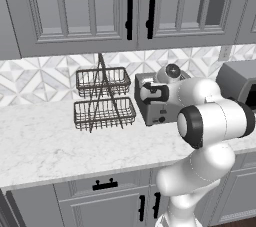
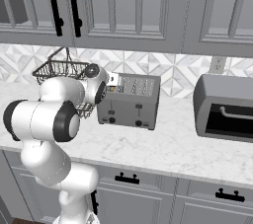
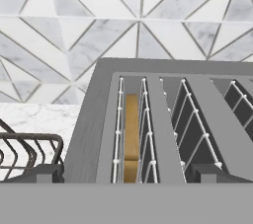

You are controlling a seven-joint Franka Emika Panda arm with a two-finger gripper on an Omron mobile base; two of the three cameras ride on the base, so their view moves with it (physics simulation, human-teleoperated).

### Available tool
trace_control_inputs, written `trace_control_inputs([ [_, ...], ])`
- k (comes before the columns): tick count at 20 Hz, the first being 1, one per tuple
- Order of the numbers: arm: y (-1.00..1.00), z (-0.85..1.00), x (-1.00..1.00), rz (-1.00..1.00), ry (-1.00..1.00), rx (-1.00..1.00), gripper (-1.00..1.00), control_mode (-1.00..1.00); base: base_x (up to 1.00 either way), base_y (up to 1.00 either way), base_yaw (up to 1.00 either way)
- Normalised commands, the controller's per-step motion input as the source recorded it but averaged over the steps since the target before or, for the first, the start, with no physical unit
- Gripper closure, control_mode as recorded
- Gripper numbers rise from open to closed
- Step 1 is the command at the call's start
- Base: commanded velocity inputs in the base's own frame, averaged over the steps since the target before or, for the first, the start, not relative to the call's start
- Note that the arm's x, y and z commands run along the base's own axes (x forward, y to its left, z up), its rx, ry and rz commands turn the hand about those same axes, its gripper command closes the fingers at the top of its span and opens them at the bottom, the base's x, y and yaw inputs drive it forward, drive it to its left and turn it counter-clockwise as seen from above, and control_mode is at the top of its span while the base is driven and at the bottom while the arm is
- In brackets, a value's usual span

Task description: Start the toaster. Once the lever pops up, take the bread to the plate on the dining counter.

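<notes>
Grey cabinets (image 1: 75, 6) hang above a marble-look surface (image 1: 40, 146) backed by a wall of triangular grey-and-white tiles (image 3: 99, 16). On the surface in the right base view, a grey toaster oven (image 2: 225, 107) with a dark glass door sits at 3 o'clock, well apart from the toaster (image 2: 129, 100), which stands at the centre with small dark knobs on its front. A two-tier wire basket (image 1: 102, 98) stands just beside the toaster, at its 9 o'clock in the left base view. The white arm (image 1: 210, 121) rises from 5 o'clock in that view and bends over to the toaster's near top edge.

The tool (image 3: 126, 171) hangs just above the toaster's slots, its jaws spread as wide as they go; the two dark tips (image 3: 42, 173) show at 6 o'clock in the hand view, one to either side of the left-hand slots, gripping nothing. Whether they touch the toaster's top cannot be told.

The bread (image 3: 131, 136), a tan-brown slice, stands upright in the toaster's left slot, sunk between the white wire guides, directly ahead of the tool.
</notes>
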Motion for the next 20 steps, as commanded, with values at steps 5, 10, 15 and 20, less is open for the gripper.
trace_control_inputs([
  [5,0.0,0.0,0.0,0.0,0.0,0.0,-1.0,-1.0,0.0,0.0,0.0],
  [10,0.0,0.0,0.0,0.0,0.0,0.0,-1.0,-1.0,0.0,0.0,0.0],
  [15,0.0,0.0,0.0,0.0,0.0,0.0,-1.0,-1.0,0.0,0.0,0.0],
  [20,0.0,0.03,0.0,0.0,0.0,0.0,-1.0,-1.0,0.0,0.0,0.0],
])
